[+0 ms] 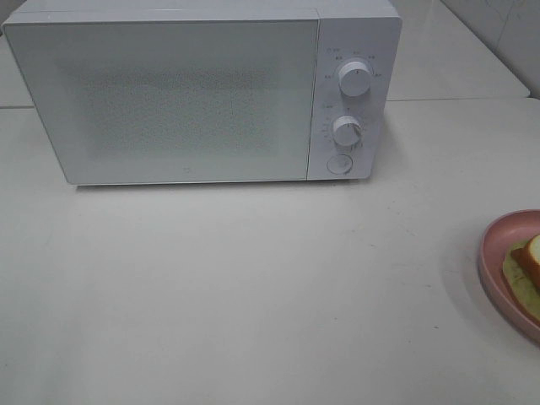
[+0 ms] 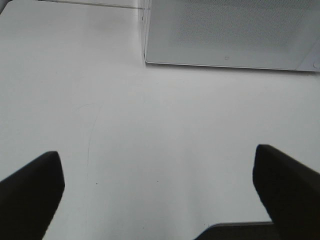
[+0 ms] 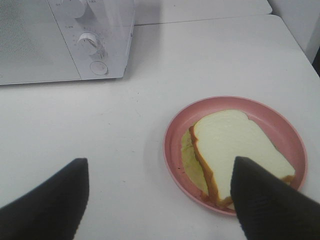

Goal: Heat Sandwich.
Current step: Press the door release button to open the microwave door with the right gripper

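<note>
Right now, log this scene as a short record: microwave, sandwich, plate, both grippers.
microwave: white, door shut, standing on the table; two dials and a round button on its right panel
sandwich: lying flat on the pink plate, outside the microwave
pink plate: on the table, right of the microwave, cut off by the high view's edge
left gripper: open, empty, over the table before the microwave
right gripper: open, empty, near the plate

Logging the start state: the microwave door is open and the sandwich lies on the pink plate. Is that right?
Not quite. The microwave door is shut, as the exterior high view shows. The sandwich does lie on the pink plate.
</note>
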`<act>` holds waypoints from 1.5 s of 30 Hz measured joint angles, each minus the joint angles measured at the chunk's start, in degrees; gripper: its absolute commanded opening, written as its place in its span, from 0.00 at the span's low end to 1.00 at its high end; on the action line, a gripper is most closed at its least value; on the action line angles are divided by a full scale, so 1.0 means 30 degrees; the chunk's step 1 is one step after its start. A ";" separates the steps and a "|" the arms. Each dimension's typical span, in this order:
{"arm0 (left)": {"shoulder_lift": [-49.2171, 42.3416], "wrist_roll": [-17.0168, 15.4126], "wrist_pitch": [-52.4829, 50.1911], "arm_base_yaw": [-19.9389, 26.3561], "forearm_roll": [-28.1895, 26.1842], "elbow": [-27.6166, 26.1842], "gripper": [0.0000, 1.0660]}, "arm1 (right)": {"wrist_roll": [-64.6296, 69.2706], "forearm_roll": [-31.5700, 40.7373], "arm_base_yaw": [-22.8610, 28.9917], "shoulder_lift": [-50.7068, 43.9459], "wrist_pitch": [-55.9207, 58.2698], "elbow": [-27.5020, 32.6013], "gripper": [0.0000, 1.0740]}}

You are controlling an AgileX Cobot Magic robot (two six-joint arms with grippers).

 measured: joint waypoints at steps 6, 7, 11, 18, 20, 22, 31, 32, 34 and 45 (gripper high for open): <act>0.0000 0.0000 0.0000 0.0000 0.0000 0.0000 0.91 | 0.0000 0.0000 0.0000 0.0000 0.0000 0.0000 0.71; 0.0000 0.0000 0.0000 0.0000 0.0000 0.0000 0.91 | 0.0000 0.0000 0.0000 0.0000 0.0000 0.0000 0.71; 0.0000 0.0000 0.0000 0.0000 0.0000 0.0000 0.91 | 0.0000 0.0000 0.0000 0.0000 0.0000 0.0000 0.71; 0.0000 0.0000 0.0000 0.0000 0.0000 0.0000 0.91 | 0.0000 0.0000 0.0000 0.0000 0.0000 0.0000 0.72; 0.0000 0.0000 0.0000 0.0000 0.0000 0.0000 0.91 | 0.0000 0.0000 0.0000 0.0000 0.0000 0.0000 0.72; 0.0000 0.0000 0.0000 0.0000 0.0000 0.0000 0.91 | 0.0000 0.0000 0.0000 0.0000 0.0000 0.0000 0.72; 0.0000 0.0000 0.0000 0.0000 0.0000 0.0000 0.91 | 0.0019 0.0000 0.0000 0.1566 -0.1986 -0.0707 0.72; 0.0000 0.0000 0.0000 0.0000 0.0000 0.0000 0.91 | 0.0019 -0.0019 0.0000 0.1891 -0.2215 -0.0726 0.72; 0.0000 0.0000 0.0000 0.0000 0.0000 0.0000 0.91 | 0.0019 -0.0019 0.0000 0.2311 -0.2559 -0.0726 0.71; 0.0000 0.0000 0.0000 0.0000 0.0000 0.0000 0.91 | 0.0019 -0.0038 0.0000 0.6685 -0.6532 -0.0726 0.71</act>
